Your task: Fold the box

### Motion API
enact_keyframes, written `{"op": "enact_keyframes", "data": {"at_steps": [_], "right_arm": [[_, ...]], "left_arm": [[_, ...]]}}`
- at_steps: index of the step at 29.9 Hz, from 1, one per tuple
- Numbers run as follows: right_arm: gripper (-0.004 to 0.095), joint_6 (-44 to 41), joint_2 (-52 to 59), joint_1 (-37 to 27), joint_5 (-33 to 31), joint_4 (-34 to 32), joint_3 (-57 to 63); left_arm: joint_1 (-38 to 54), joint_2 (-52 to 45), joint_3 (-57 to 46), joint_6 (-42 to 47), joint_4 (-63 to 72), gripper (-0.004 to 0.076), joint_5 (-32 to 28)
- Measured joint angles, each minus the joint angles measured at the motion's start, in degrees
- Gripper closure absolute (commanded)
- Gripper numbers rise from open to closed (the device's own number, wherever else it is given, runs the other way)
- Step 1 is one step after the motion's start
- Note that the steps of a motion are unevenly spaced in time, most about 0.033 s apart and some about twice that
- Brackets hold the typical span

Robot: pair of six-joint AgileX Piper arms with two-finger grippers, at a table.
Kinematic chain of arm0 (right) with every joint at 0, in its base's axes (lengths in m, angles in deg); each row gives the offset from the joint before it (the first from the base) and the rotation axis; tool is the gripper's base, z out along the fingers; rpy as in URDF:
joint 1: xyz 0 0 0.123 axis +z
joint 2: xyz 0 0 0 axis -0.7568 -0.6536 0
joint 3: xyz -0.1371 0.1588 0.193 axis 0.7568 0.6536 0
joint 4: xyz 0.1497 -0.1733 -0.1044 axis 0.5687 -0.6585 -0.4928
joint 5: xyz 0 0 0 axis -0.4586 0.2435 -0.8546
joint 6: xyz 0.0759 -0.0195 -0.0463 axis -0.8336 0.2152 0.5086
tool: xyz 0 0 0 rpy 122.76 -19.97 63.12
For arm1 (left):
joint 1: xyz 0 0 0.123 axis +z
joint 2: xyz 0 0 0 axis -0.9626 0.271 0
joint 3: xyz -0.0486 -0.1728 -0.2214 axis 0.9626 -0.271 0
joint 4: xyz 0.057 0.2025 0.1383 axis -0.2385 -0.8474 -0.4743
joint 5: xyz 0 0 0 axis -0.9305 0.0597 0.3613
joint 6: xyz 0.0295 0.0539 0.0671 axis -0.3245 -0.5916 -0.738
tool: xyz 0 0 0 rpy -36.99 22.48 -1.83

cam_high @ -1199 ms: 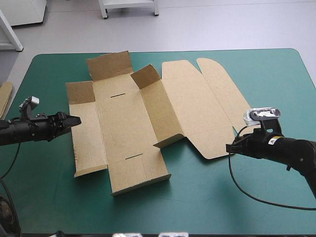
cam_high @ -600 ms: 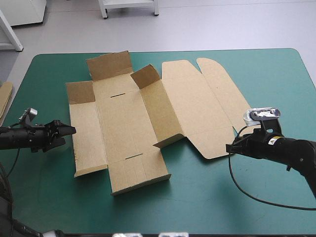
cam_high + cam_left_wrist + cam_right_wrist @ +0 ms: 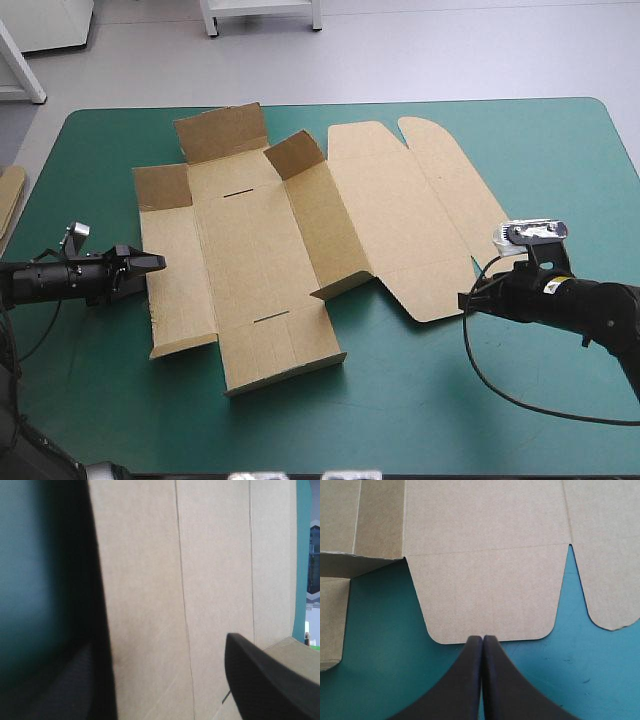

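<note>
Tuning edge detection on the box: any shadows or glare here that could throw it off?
Left wrist view: a wide dark shadow lies on the teal-green cover along the box's edge, by the open left gripper. Right wrist view: even light, no glare ahead of the shut right gripper. High view: only soft shadows under the raised flaps, no glare.

Nothing legible found: no text, label, brand, number or sign on the box (image 3: 250, 250) or the table (image 3: 400, 400). Board faces plain brown.
</note>
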Motion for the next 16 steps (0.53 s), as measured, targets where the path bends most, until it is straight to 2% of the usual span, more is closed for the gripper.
{"op": "enact_keyframes", "data": {"at_steps": [6, 16], "right_arm": [[0.0921, -0.2, 0.0, 0.0, 0.1, -0.4, 0.0], [0.0921, -0.4, 0.0, 0.0, -0.7, -0.2, 0.0]], "left_arm": [[-5.8, 2.2, 0.2, -0.6, 2.1, 0.0219, 1.0], [-9.2, 3.0, 0.6, -1.3, 4.0, 0.0314, 0.7]]}}
